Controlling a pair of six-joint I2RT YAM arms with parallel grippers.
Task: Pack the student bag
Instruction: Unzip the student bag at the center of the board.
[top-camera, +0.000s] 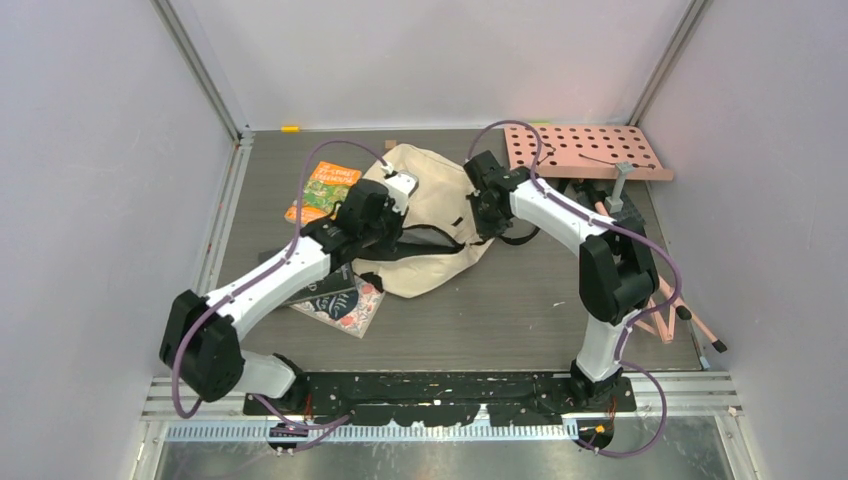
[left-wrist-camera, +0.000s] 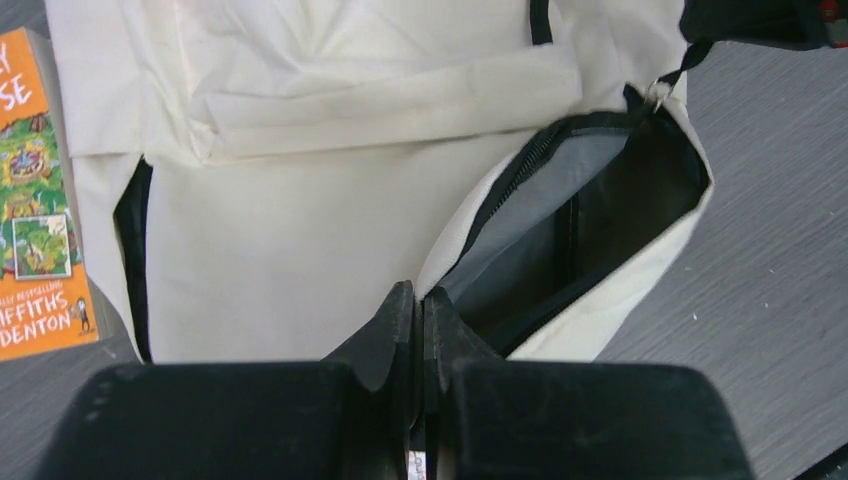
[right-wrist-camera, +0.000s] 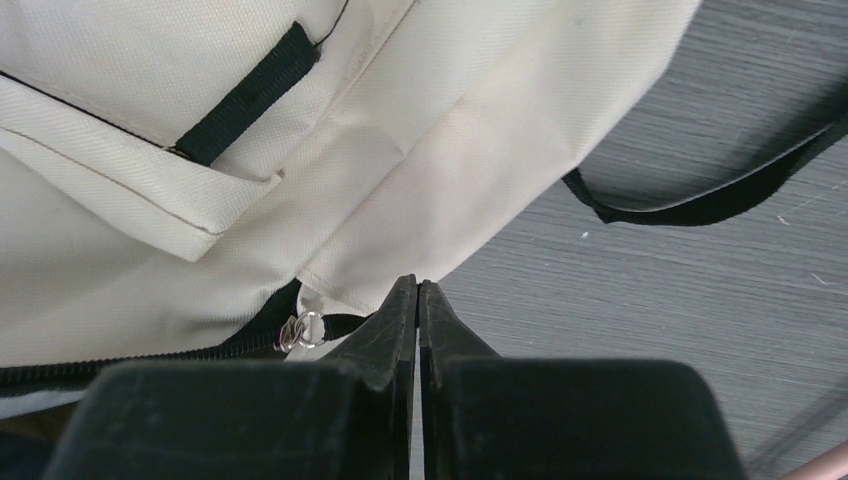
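Note:
The student bag (top-camera: 432, 215) is a cream fabric backpack lying flat mid-table with black straps. In the left wrist view its main compartment (left-wrist-camera: 590, 230) gapes open, dark and grey inside. My left gripper (left-wrist-camera: 420, 292) is shut on the cream rim of that opening, near the bag's left side (top-camera: 392, 222). My right gripper (right-wrist-camera: 418, 285) is shut at the bag's right edge (top-camera: 487, 215). The black zipper pull (right-wrist-camera: 335, 325) runs from its metal ring (right-wrist-camera: 305, 328) under the fingers, and looks taut in the left wrist view (left-wrist-camera: 685, 62).
An orange book (top-camera: 322, 190) lies left of the bag. A dark patterned book (top-camera: 345, 303) sits under my left arm. A pink perforated board (top-camera: 585, 150) stands at the back right, with pink rods (top-camera: 672, 312) beside the right arm. A loose black strap (right-wrist-camera: 700, 200) lies on the table.

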